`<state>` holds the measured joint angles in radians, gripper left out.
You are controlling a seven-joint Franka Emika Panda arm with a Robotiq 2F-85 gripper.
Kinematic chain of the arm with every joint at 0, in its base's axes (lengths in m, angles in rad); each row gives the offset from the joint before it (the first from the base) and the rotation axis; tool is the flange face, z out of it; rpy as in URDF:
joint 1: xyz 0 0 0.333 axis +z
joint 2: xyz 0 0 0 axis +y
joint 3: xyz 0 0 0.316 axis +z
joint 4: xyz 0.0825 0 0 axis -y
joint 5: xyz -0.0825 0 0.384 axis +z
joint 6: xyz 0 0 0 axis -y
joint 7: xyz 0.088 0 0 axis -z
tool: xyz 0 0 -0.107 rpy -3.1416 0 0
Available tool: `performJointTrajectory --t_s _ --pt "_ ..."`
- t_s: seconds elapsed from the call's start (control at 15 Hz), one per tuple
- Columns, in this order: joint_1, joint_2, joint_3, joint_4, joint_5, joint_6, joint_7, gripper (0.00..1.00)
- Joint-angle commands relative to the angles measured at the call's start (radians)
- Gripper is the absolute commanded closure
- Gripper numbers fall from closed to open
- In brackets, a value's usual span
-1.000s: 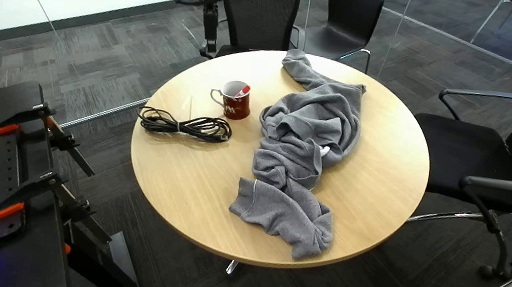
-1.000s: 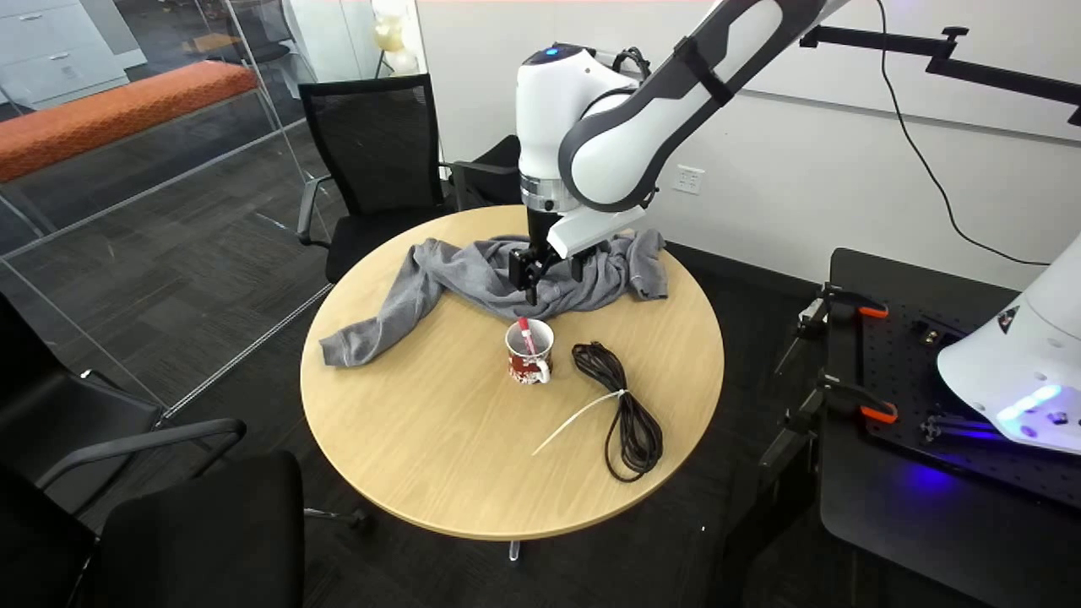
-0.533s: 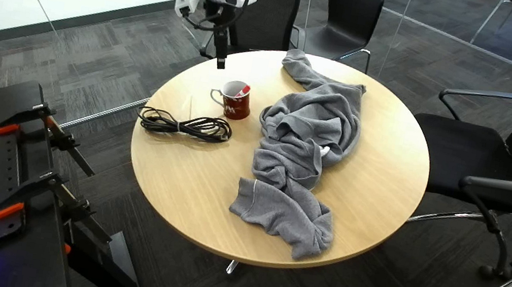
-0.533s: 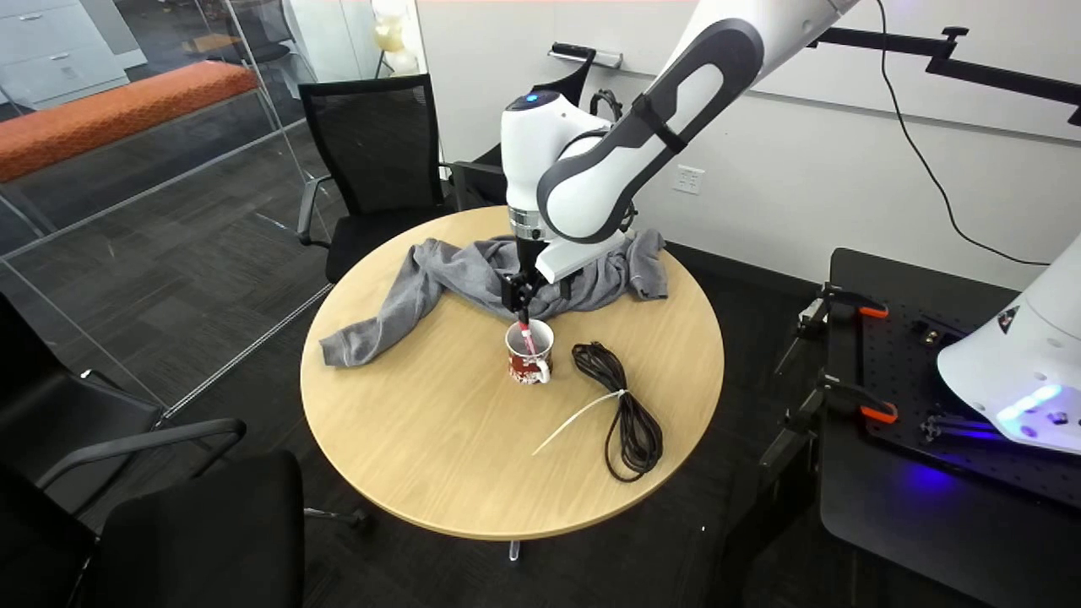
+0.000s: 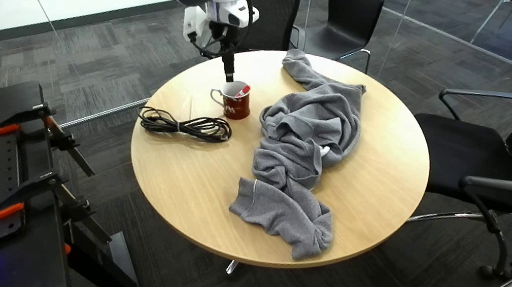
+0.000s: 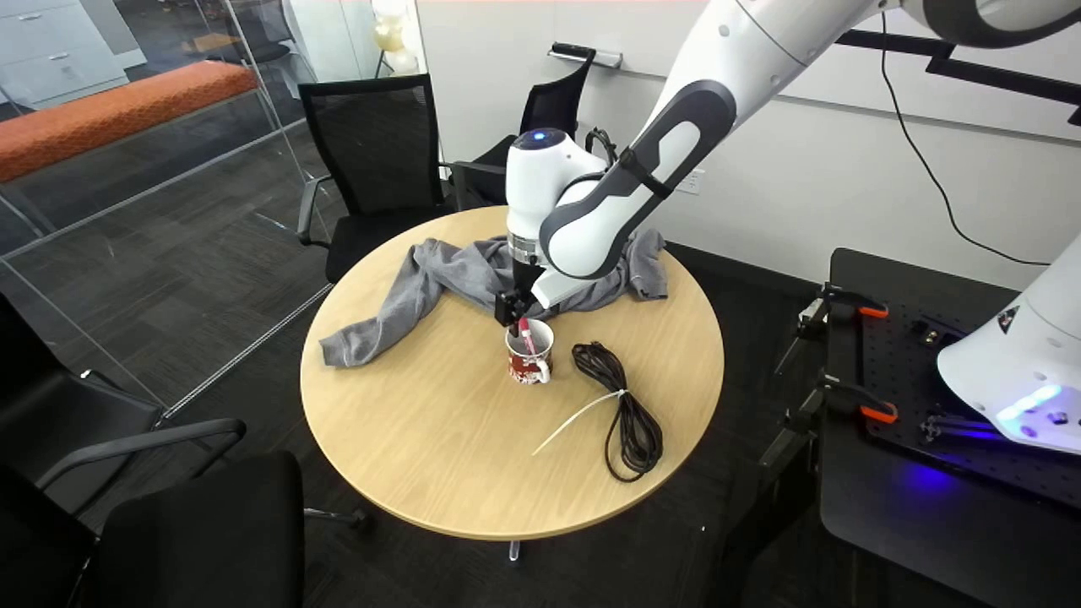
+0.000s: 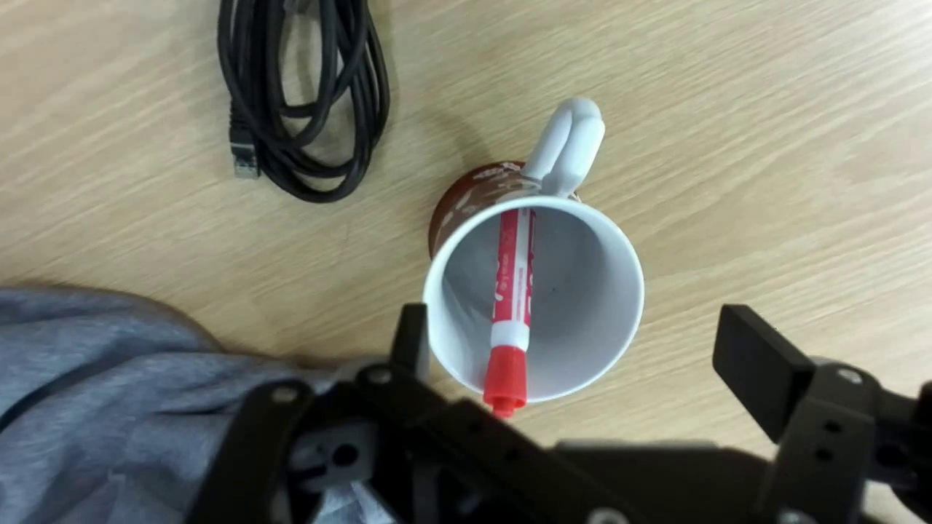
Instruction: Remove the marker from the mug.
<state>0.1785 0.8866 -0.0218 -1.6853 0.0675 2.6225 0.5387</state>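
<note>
Wrist view: end effector point(image 7: 571, 333) is holding nothing, fingers point(image 7: 761, 367) standing wide apart. Marker point(image 7: 513, 291) is leaning inside the mug point(image 7: 582, 284), showing between the fingers but nearer the one by the grey cloth point(image 7: 109, 407), capped end poking over the rim toward the end effector. I'm reading this as the pre-grasp alignment step. Next move is probably calling for centering on that end, lowering, closing, then pulling up along the lean. Whether a finger is touching the rim, I can't tell.
</note>
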Motion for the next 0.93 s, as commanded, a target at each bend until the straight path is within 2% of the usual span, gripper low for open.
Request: performJointTrajectory --t_s 0.0,0.47,0.67,0.87 --pt "0.041 0.025 -0.044 -0.001 0.021 0.097 0.014 0.0" --pt "0.093 0.053 -0.103 0.003 0.026 0.143 0.047 0.0" --pt "0.11 0.061 -0.126 0.009 0.022 0.134 0.068 0.05" --pt "0.118 0.072 -0.138 0.019 0.019 0.124 0.076 0.18"
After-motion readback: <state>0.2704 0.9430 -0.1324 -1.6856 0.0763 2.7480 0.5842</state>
